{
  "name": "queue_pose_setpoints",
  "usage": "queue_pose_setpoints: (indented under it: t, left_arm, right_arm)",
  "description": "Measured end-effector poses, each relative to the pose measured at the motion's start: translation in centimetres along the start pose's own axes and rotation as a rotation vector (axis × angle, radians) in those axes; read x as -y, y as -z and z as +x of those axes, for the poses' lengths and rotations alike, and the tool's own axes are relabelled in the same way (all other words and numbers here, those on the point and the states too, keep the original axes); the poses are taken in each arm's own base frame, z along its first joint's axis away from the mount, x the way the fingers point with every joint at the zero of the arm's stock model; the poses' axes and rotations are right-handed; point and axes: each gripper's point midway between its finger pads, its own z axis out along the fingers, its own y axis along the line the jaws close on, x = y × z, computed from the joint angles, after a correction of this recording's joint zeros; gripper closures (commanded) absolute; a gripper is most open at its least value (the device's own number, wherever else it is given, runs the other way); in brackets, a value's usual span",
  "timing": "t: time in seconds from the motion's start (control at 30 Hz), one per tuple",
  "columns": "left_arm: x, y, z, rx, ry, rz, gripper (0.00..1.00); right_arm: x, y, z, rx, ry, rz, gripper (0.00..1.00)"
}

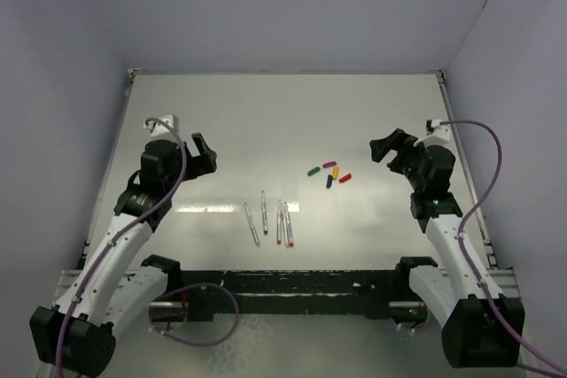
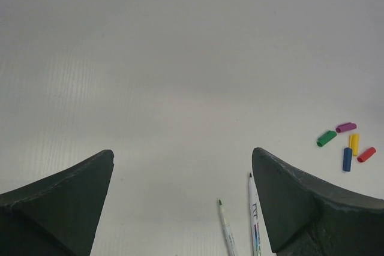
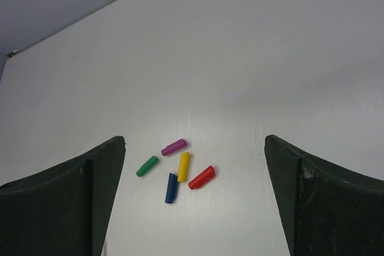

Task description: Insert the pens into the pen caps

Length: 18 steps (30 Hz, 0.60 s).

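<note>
Top view, L→R. Left tool (image 1: 205, 155) sits mid-left of frame over the bench (image 1: 266, 112), jaws spread all the way, nothing in them.

Pens (image 1: 264, 212) are lower centre: five, flat on the bench, roughly parallel, running top-to-bottom of frame. Leftmost is slanted a bit and on its own, the next is on its own too, and the right three are bunched tight. All uncapped.

Pen caps (image 1: 330, 181) are just right of centre, up-right of the pens, in a loose cluster apart from them. Green cap (image 1: 314, 170) leftmost, magenta cap (image 1: 330, 165) on top, yellow cap (image 1: 336, 172) mid, blue cap below it, red cap (image 1: 345, 178) rightmost.

Right tool (image 1: 387, 152) is mid-right, jaws also spread wide, empty, near the caps but not touching.

L wrist view: fingers (image 2: 60, 208) in the lower corners, two pen ends at bottom, right of centre, caps at right edge.

R wrist view: caps lower centre between the fingers (image 3: 66, 202), green cap nearest the left one, no contact.
</note>
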Motion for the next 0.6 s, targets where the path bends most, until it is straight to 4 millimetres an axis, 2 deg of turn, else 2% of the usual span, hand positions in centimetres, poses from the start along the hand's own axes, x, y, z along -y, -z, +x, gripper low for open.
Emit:
queue_pose_setpoints:
  t: [0.13, 0.23, 0.33, 0.47, 0.6]
  left_arm:
    - [1.0, 0.1, 0.2, -0.017, -0.004, 0.058, 0.01]
    - [3.2, 0.3, 0.3, -0.029, -0.003, 0.176, 0.01]
    - [4.9, 0.2, 0.7, -0.041, 0.017, 0.274, 0.01]
    - [6.2, -0.6, 2.9, -0.14, 0.043, 0.349, 0.0]
    - [7.1, -0.4, 5.6, -0.243, 0.028, 0.372, 0.12]
  right_arm:
    - [0.3, -0.3, 0.8, -0.031, 0.006, 0.006, 0.0]
    - [0.4, -0.4, 1.2, -0.047, 0.015, 0.005, 0.04]
    - [0.2, -0.3, 1.2, -0.049, 0.027, -0.008, 0.0]
    - [-0.1, 0.0, 0.7, -0.03, 0.046, -0.02, 0.0]
    - [-0.2, 0.3, 0.3, -0.016, 0.05, -0.02, 0.0]
